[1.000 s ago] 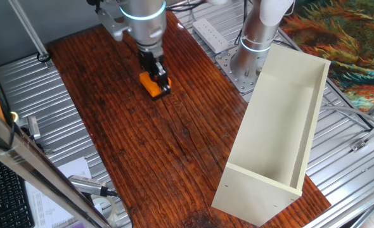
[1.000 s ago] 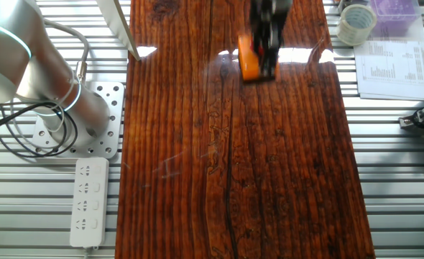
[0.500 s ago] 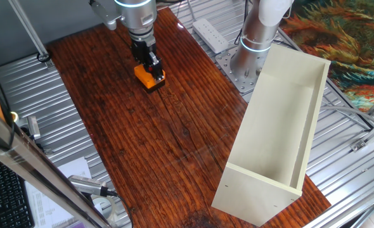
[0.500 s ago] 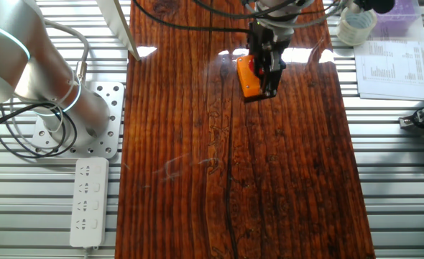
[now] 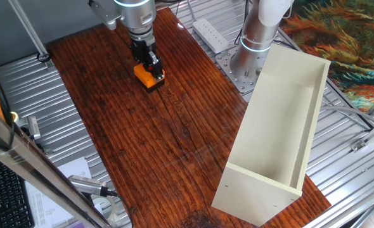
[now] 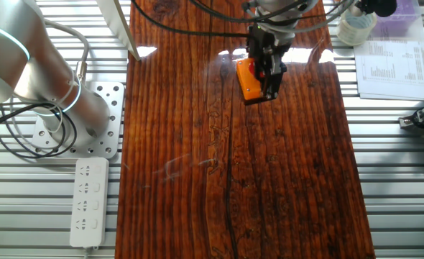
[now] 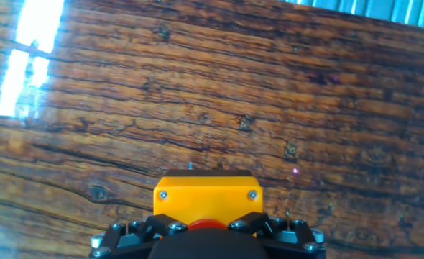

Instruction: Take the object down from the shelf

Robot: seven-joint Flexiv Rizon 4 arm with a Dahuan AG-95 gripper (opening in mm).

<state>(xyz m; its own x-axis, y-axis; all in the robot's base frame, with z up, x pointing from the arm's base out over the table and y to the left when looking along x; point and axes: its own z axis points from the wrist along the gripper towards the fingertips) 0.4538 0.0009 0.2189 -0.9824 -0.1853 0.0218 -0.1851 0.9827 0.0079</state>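
The black two-finger gripper (image 5: 151,66) is pinched on the small square orange box with a round red push-button on top (image 5: 148,76), its fingers (image 6: 271,68) clamped on two opposite sides. In the hand view the box (image 7: 206,198) sits between the dark finger bases with only a sliver of red button showing. From the fixed views the box appears over the dark reddish, glossy wooden tabletop (image 5: 168,145), near its far end; whether its base is touching the wood cannot be told from these pictures.

The long cream rectangular open-faced shelf of flat panels (image 5: 282,126) stands well apart, at the opposite edge of the table, and holds nothing visible. So the box is already off the shelf, and the step in hand looks like the set-down.

To do it well, the arm should lower straight down until the base rests flat, with no tilt, and only then part the fingers. The release should be even on both sides so the box is not dragged or tipped. After that a straight vertical retreat would keep the fingers clear of the button.
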